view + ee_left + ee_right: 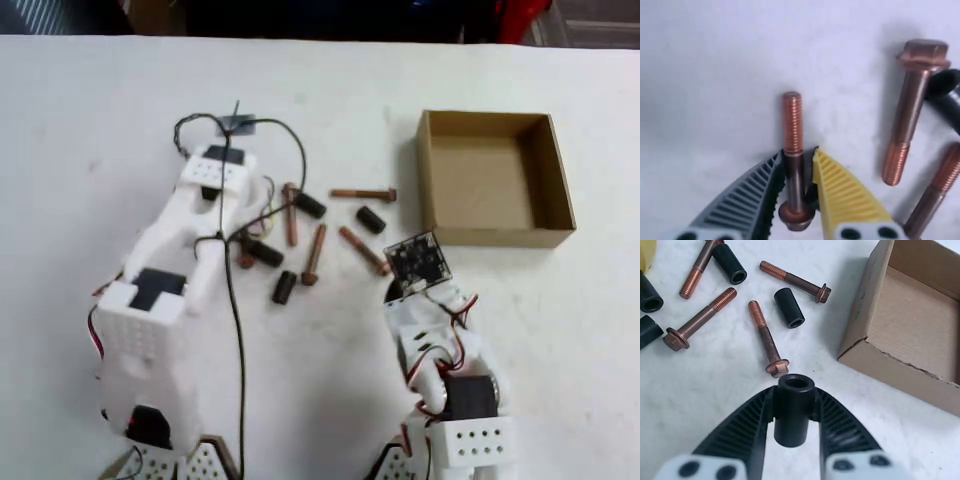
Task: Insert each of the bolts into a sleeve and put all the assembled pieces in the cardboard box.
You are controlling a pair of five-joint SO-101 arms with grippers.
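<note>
- While the left end effector (799, 154) is open around a copper-coloured hex-flange metal bolt (792, 125), its grey and yellow fingers on either side of the plain shank just ahead of the head, the right end effector (795, 392) is clamped on a short black cylindrical sleeve (794, 415); only the right one is loaded.
- Bolt axis: runs along the fingers; head back toward the wrist, threaded tip out past the fingertips and free; it rests on the white worktop (90, 110).
- Sleeve axis: also along the fingers; open bore at the outer end, unobstructed.
- Key relation, high view: the two end effectors are well apart, with loose parts lying between them; the left one is on the side away from the box, the right one near the box's front corner; from the bolt tip, the sleeve lies toward the box side; my judgement is that tip and bore must be turned to face each other, axes in one line, before any push.
- Loose on the worktop: four more copper bolts, one (767, 337) just beyond the held sleeve; four more black sleeves, one (789, 307) beside it; none joined.
- Open-topped square cardboard box (497, 237): bare floor, nothing inside; the right arm is nearer, so the drop-off likely falls to that side.
- Progress: no assembled piece visible; only the sleeve in hand.
</note>
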